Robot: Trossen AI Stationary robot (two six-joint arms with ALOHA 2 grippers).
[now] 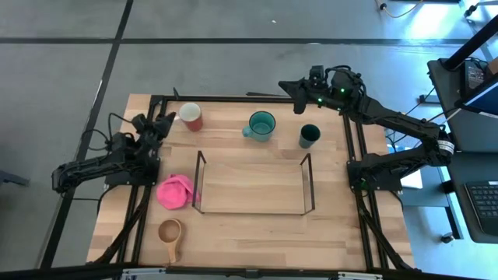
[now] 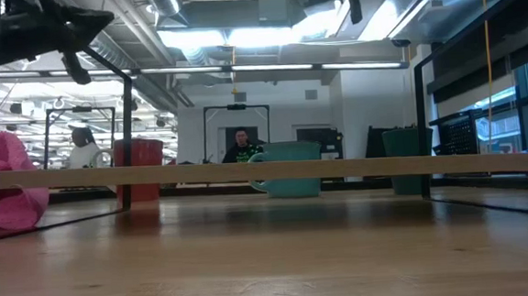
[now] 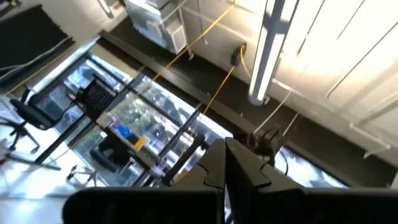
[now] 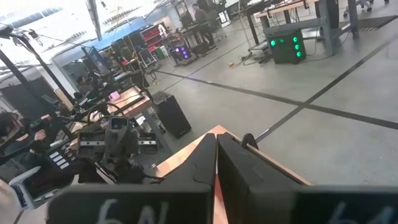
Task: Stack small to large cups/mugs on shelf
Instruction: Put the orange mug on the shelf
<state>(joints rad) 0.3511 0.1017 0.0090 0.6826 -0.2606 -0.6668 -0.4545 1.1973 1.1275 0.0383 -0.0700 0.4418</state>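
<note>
The black wire shelf [image 1: 253, 183] stands in the middle of the table. Beyond it, along the far side, a white-rimmed mug [image 1: 190, 116], a teal mug [image 1: 261, 124] and a dark green cup [image 1: 310, 135] stand upright on their bases. A tan wooden long-handled cup [image 1: 170, 231] sits on the table at the near left. My left gripper [image 1: 166, 119] is shut, raised at the far left beside the white-rimmed mug, with nothing in it. My right gripper [image 1: 285, 84] is shut, high over the far edge, also without anything in it.
A pink lumpy item [image 1: 175, 191] lies just left of the shelf. A black metal frame [image 1: 354, 155] edges the table. In the low view the shelf's bar [image 2: 265, 170] crosses in front of the mugs, and a person shows in the room behind.
</note>
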